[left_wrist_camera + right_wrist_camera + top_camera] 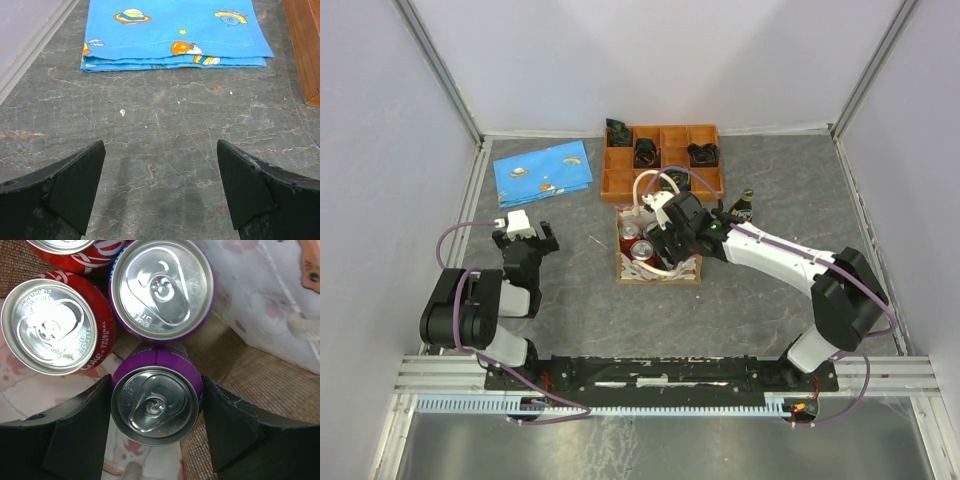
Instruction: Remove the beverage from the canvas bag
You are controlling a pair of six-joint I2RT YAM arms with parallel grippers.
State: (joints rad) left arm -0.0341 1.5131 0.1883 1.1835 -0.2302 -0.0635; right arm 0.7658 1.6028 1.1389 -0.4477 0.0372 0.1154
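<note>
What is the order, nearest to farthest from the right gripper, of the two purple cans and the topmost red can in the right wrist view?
1. Near purple can: between the fingers of the right gripper.
2. Far purple can: just beyond it, centre.
3. Topmost red can: upper left, cut by the edge.

Left gripper jaws wide open — right gripper jaws apparently clamped.
</note>
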